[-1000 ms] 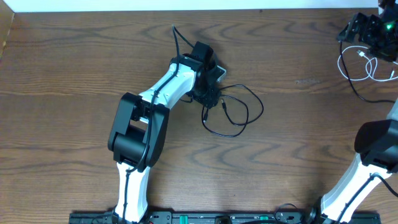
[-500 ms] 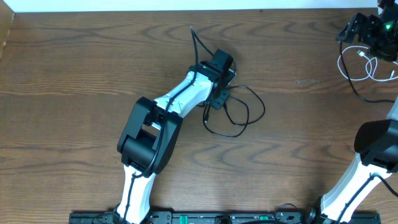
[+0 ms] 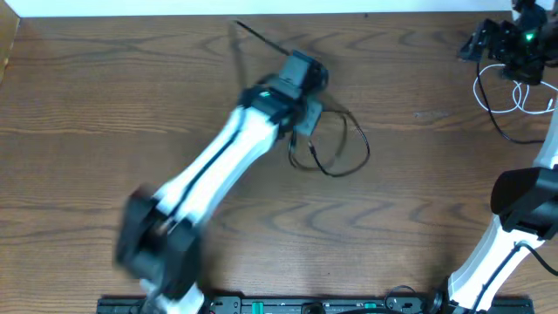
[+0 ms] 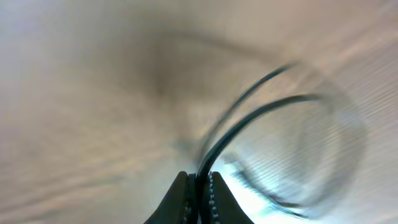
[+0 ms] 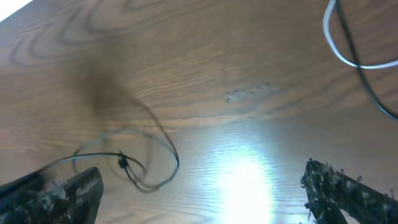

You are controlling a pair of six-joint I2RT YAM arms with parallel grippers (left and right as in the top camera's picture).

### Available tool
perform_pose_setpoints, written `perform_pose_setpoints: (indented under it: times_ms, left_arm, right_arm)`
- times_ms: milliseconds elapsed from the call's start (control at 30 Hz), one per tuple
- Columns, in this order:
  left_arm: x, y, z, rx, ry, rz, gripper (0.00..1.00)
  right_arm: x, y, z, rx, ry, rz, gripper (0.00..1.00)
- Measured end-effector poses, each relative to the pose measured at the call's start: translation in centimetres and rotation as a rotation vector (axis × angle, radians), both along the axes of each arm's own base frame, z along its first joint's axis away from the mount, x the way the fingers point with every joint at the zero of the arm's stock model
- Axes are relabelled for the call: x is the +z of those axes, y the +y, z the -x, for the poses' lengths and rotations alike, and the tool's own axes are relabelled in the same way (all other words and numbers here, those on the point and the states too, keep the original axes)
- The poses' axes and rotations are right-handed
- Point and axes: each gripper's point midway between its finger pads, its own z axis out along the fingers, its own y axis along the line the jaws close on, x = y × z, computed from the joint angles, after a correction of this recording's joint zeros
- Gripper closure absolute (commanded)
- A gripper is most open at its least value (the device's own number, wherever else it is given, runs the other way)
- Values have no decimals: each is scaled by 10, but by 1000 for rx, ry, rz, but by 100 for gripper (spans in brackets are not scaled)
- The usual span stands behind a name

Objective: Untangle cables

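Left wrist view: my left gripper (image 4: pixel 199 182) clamps the black cable (image 4: pixel 261 113) (picture blurred), its loop lying mid-way across the table (image 3: pixel 105 105). My right gripper (image 5: pixel 202 183) gapes wide near the white cable (image 5: pixel 348 57), far right.

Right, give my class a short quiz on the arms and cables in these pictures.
1. True or false: the left gripper is shut on the black cable.
2. The white cable lies: A, in the middle; B, near the far right corner of the table.
3. Fill in: the right gripper is ____.
Key: 1 true; 2 B; 3 open.
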Motion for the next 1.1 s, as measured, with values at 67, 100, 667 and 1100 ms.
perform_pose_setpoints:
  times_ms: [67,100,667,1100]
  left_arm:
    - [70,2,8,4,-129,100,92]
    - [106,5,14,3,-195,151,93]
    - [245,23,39,77,-490,461,93]
    - [361,72,67,292,-649,941,93]
  right_arm:
    - [2,12,-2,39,-14,-17,1]
    - [3,20,-3,73,-27,-31,1]
    - [18,146,1,616,-227,-239,1]
    - [8,202,31,975,-491,-576,4]
